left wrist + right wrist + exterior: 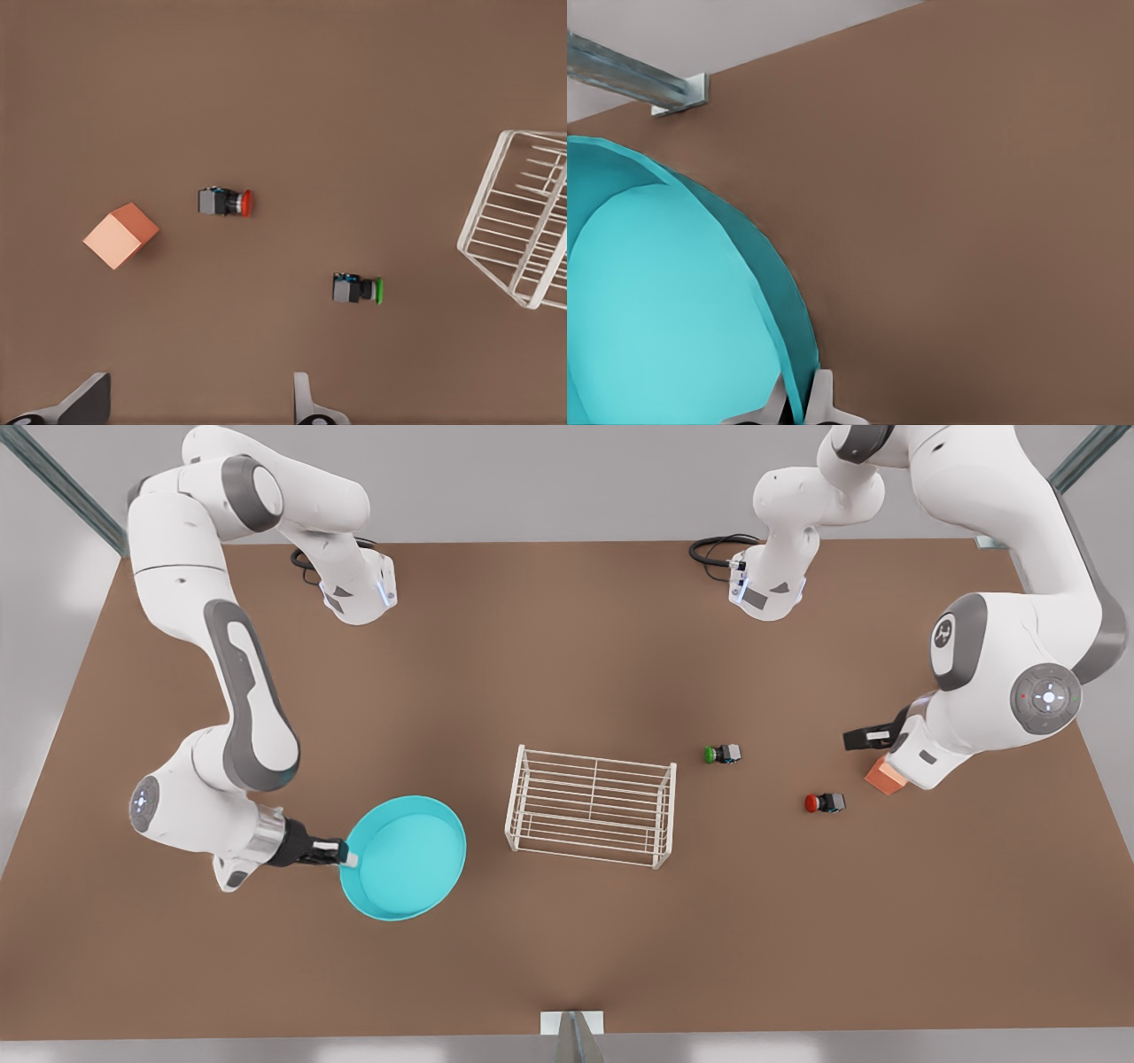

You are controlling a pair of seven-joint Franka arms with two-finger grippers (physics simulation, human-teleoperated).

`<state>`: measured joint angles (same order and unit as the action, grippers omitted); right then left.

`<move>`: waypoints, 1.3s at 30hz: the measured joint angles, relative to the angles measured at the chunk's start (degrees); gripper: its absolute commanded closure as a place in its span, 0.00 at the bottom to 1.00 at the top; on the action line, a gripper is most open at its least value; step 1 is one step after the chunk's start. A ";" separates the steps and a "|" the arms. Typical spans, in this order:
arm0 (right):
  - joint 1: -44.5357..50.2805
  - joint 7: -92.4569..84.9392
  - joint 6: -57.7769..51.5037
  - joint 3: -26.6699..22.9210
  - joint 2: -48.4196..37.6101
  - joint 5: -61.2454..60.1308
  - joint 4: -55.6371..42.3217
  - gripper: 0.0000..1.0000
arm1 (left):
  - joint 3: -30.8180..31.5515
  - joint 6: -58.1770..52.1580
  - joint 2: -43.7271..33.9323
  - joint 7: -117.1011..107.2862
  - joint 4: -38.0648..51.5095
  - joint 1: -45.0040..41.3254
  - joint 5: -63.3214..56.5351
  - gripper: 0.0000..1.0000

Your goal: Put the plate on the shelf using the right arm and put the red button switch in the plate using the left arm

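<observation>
The turquoise plate (pixel 407 859) (pixel 664 310) is at the front view's left, with my right gripper (pixel 341 855) (pixel 802 407) shut on the edge of its rim farthest from the shelf. The white wire shelf (pixel 592 804) (pixel 523 230) stands mid-table with nothing on it. The red button switch (pixel 824 803) (pixel 226 202) lies on its side on the table at the front view's right. My left gripper (pixel 873 737) (pixel 199 416) hovers open above the table by the orange cube, apart from the red switch.
A green-capped switch (pixel 722 755) (pixel 357 289) lies between the shelf and the red one. An orange cube (pixel 884 776) (pixel 121 235) sits beside the left arm's wrist. Black cables (pixel 722 549) lie at the table's back edge, and a metal bracket (pixel 571 1023) at its front edge.
</observation>
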<state>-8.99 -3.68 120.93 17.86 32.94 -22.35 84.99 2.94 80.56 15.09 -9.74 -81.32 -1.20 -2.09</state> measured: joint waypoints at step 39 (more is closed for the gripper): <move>26.73 4.75 3.27 2.04 13.38 1.60 -13.72 0.79 | -3.37 66.51 11.05 -59.45 -42.05 6.89 6.12 0.00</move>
<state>17.74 1.07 124.20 19.90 46.32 -20.75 71.28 -0.44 147.07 26.15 -69.19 -123.38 5.68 4.03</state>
